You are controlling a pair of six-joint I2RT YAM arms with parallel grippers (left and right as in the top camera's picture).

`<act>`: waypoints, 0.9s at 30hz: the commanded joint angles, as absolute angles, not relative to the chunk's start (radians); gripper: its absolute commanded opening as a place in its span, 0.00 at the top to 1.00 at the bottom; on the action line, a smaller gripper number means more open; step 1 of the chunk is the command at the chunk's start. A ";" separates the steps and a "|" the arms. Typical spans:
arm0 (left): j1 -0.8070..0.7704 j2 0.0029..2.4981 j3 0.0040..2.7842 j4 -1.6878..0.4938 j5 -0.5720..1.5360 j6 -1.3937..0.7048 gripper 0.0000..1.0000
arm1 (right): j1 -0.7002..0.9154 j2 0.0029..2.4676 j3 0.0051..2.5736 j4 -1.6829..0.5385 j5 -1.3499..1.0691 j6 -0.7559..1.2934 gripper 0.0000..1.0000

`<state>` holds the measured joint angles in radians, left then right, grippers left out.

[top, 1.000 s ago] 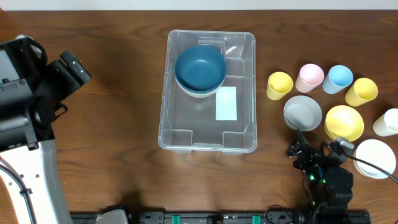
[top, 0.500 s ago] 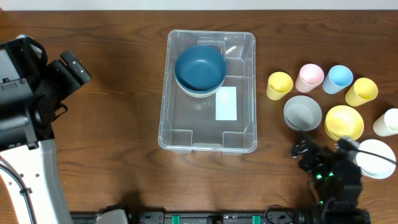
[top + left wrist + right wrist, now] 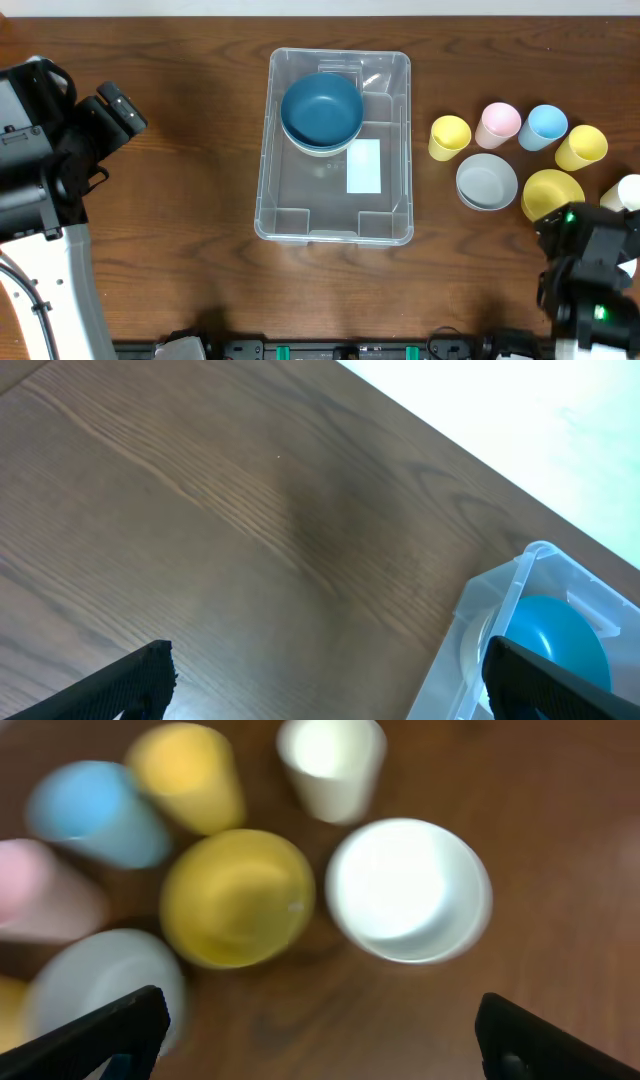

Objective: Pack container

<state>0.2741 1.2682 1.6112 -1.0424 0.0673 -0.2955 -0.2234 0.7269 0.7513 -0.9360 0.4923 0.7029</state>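
Dark wood counter (image 3: 180, 200); container (image 3: 262, 190) at centre, blue bowl (image 3: 321, 108) nested on paler bowl (image 3: 316, 151) at far end. Judged early stage: grey bowl (image 3: 486, 181), yellow bowl (image 3: 237, 897), white bowl (image 3: 408, 889) and cups (image 3: 498, 123) unpacked, right of container. Right pincer (image 3: 325, 1040) spread, empty, over bowls. Left pincer (image 3: 330, 680) spread, empty, well apart.

Left of the container (image 3: 290, 200), the left arm (image 3: 40, 170) is a bulky black housing on a smooth white link, with a thin black cable (image 3: 30, 300) looping over the white. Right of the container, the right arm (image 3: 590, 275) is black and blocky, with small green lights (image 3: 571, 213) glowing.
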 commanded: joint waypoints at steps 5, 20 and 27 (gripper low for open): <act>0.279 1.273 1.621 -1.044 0.059 -0.297 0.02 | -0.527 0.946 0.757 -0.938 0.307 0.739 0.01; 0.279 1.273 1.621 -1.044 0.059 -0.297 0.02 | -0.944 1.254 0.757 -0.758 0.066 0.707 0.09; 0.279 1.273 1.621 -1.044 0.059 -0.297 0.02 | -0.953 1.407 0.757 -0.686 0.078 0.730 0.17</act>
<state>0.2741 1.2682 1.6108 -1.0431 0.0673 -0.2955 -0.9443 1.3598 0.7509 -0.6941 0.0792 0.7197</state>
